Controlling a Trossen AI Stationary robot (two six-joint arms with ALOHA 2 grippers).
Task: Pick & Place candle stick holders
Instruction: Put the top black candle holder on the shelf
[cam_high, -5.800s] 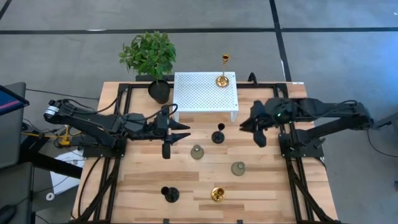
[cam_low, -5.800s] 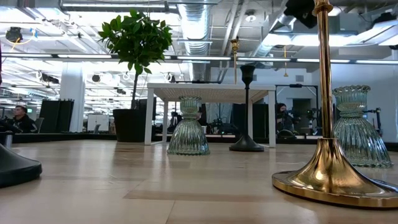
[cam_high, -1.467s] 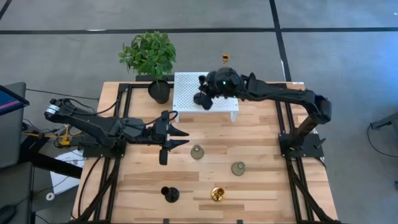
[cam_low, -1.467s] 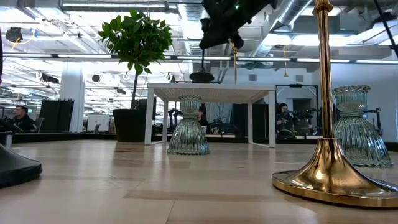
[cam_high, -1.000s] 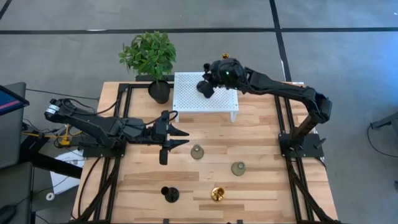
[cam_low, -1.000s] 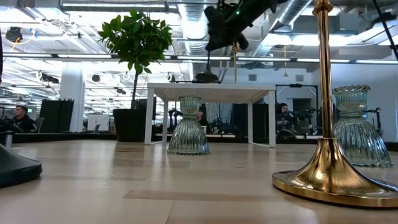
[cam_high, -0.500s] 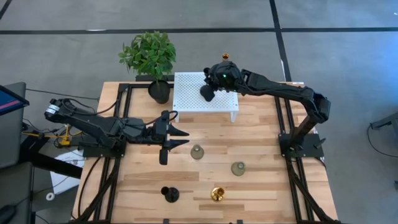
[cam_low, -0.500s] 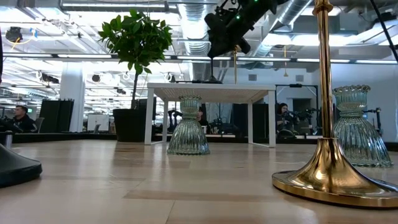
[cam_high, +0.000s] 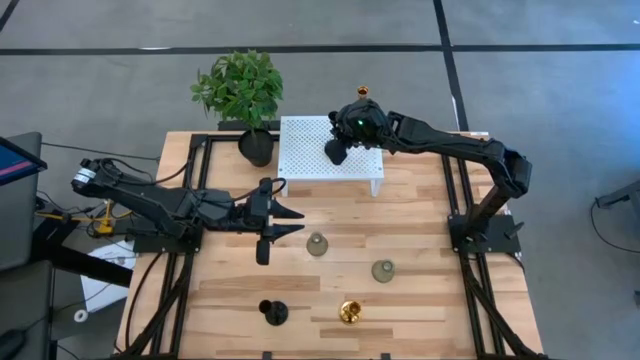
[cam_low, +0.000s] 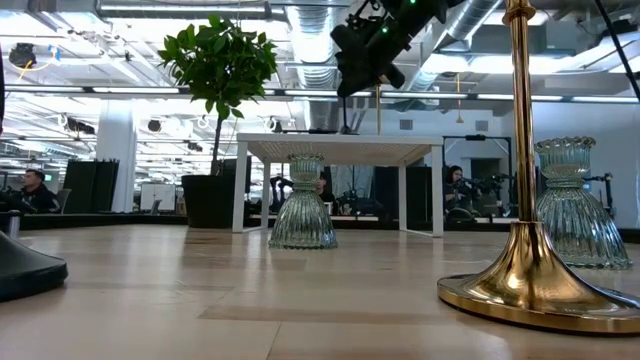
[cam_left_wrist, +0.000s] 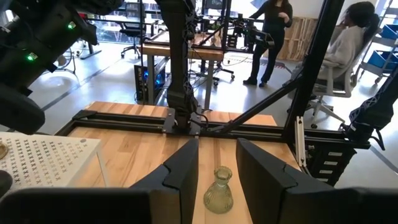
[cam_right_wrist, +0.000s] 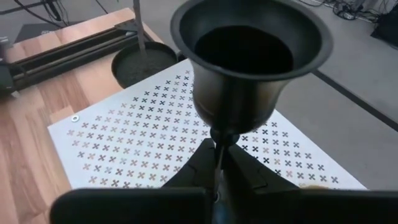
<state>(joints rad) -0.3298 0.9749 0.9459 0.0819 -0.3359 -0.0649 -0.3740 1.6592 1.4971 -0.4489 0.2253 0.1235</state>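
A black candle stick holder (cam_right_wrist: 249, 62) stands upright over the white perforated stand (cam_high: 305, 150), with my right gripper (cam_high: 338, 152) shut on it. Its base (cam_low: 335, 130) is down at the stand's top. Behind that arm, on the stand, a gold holder's top (cam_high: 362, 92) shows. Two grey-green holders (cam_high: 317, 244) (cam_high: 383, 270), a black one (cam_high: 272, 313) and a gold one (cam_high: 350, 312) rest on their round bases on the table. My left gripper (cam_high: 298, 217) hangs open at centre left, with nothing between its fingers. My right gripper pinches the black holder's slim stem (cam_right_wrist: 219, 149) just under its cup, between its two fingers. The fingers come from the table's right, slanting down, and lie across the stem. The holder is upright; whether its base bears on the stand, I cannot tell.
A potted plant (cam_high: 240, 90) in a black pot (cam_high: 256, 147) stands just left of the stand. Black frame rails run along the table's left and right sides (cam_high: 180, 270). In the low view the near gold holder (cam_low: 520, 200) stands large in front.
My right gripper has moved a little toward the table's near right over the stand, sunk slightly and tipped further down. The black holder's base has come from just above the stand down to its top.
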